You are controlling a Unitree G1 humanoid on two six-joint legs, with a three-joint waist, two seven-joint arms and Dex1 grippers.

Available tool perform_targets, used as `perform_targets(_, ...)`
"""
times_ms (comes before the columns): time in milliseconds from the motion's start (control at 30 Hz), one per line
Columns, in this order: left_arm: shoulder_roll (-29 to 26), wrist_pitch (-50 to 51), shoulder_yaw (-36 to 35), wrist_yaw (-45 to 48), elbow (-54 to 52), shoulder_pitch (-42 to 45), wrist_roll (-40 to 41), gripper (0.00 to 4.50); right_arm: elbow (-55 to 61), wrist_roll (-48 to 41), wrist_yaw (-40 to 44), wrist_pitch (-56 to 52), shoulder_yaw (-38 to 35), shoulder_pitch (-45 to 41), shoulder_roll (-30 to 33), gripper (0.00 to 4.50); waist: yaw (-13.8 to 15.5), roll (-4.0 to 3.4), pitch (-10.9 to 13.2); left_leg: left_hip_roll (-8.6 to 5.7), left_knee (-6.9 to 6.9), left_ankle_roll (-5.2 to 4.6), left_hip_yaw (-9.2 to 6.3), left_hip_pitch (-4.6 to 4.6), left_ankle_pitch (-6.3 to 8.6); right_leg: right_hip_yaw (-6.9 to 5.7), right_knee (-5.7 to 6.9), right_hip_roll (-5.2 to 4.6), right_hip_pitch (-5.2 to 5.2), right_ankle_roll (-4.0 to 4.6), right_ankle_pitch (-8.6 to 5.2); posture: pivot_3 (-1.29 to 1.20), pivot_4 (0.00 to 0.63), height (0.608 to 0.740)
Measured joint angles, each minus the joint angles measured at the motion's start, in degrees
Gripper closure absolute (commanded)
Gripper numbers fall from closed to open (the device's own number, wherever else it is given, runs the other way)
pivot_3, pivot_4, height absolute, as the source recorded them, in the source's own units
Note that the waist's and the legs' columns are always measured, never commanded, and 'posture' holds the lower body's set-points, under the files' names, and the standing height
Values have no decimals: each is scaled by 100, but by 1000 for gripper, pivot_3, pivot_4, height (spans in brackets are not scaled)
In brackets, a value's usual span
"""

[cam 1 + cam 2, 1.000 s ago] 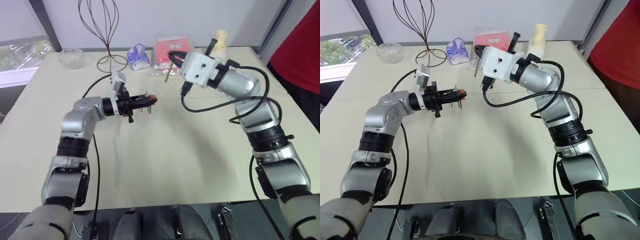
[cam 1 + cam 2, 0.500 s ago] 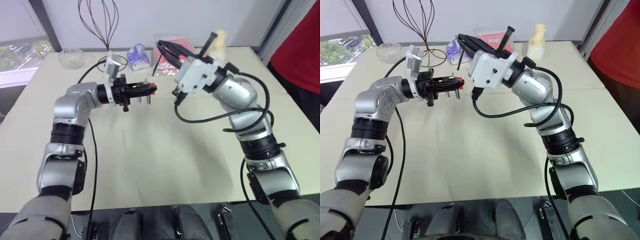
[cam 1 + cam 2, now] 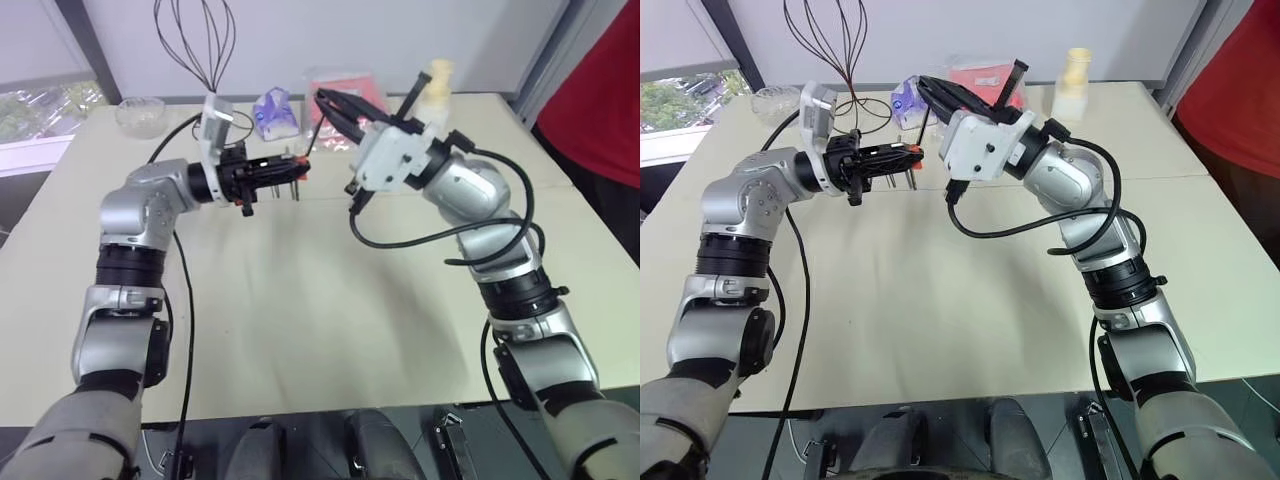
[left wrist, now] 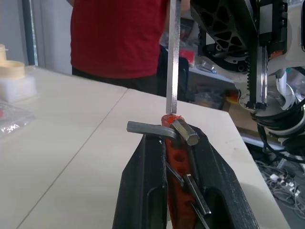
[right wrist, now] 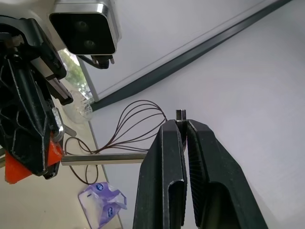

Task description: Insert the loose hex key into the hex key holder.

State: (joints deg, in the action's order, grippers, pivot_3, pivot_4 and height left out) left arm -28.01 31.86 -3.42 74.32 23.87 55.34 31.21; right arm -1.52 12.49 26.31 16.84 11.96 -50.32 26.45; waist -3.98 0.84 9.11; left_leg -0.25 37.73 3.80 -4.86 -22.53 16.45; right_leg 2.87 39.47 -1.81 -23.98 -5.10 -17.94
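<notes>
Since a second ago both arms have risen and drawn together over the far half of the table (image 3: 300,300): the left gripper (image 3: 290,168) has lifted a little, straight up, and the right gripper (image 3: 322,100) has swung in from the right to sit just above and beside it.

The hex key holder (image 4: 177,157), a red-orange block, is clamped between the left gripper's black fingers (image 4: 147,186); several short dark keys sit in its slots, one bent across its tip.

The loose hex key (image 5: 107,159) is pinched in the right gripper's closed fingers (image 5: 164,167), its short end poking out at their tips. Its long shaft runs down to the holder's end, the tip at or touching the red plastic; whether it has entered a slot cannot be told.

Behind stand a wire whisk-like frame (image 3: 197,45), a glass bowl (image 3: 140,113), a purple packet (image 3: 276,110) and a red packet (image 3: 345,85).
</notes>
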Motion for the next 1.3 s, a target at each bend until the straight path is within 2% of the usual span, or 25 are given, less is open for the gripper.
perform_targets(733,139,-381,181,94,170,22,-220,4500,-2,37,-1,20,-24,34,-6,4481,1,0,0,0,2,0,0,0,0,0,0,0,0,0,0,0,150,740)
perform_targets(1300,219,-314,48,-69,301,165,-182,4500,-81,36,-48,136,-69,90,-4,4481,0,0,0,0,3,0,0,0,0,0,1,1,1,0,0,0,150,740)
